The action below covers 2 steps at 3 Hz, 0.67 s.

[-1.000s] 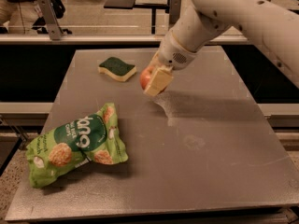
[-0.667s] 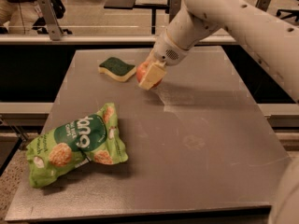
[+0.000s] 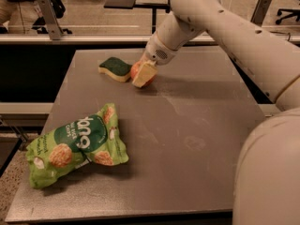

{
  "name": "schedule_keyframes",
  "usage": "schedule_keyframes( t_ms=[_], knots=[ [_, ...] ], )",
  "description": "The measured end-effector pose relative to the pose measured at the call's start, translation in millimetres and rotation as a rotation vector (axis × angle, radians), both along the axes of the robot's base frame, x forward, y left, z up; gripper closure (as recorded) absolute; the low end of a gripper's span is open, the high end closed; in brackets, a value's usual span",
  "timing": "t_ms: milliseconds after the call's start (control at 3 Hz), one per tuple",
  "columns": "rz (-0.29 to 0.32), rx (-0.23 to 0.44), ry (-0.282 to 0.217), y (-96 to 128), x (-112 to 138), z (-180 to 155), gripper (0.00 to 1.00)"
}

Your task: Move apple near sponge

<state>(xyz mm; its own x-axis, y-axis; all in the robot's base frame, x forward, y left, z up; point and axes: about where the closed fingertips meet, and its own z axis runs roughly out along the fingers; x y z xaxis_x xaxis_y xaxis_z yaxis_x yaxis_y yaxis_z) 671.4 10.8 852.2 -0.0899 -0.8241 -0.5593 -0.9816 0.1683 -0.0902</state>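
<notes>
The white arm (image 3: 243,36) comes in from the right. A bulky rounded segment (image 3: 269,172) fills the near right corner, and a long link slants up and away to a bend at the far top. From that bend the forearm (image 3: 180,25) drops leftward to the wrist (image 3: 159,53). The gripper (image 3: 143,74) sits in the far middle of the scene, angled down and to the left, its pale fingers (image 3: 145,72) clamped on the apple (image 3: 135,71).
</notes>
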Motion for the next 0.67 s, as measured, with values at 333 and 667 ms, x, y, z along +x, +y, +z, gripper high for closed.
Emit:
schedule_keyframes(
  t_ms=[333, 667],
  knots=[
    [-0.002, -0.002, 0.021, 4.8, 11.2, -9.0, 0.78],
    [-0.002, -0.002, 0.021, 4.8, 11.2, -6.2, 0.55]
  ],
)
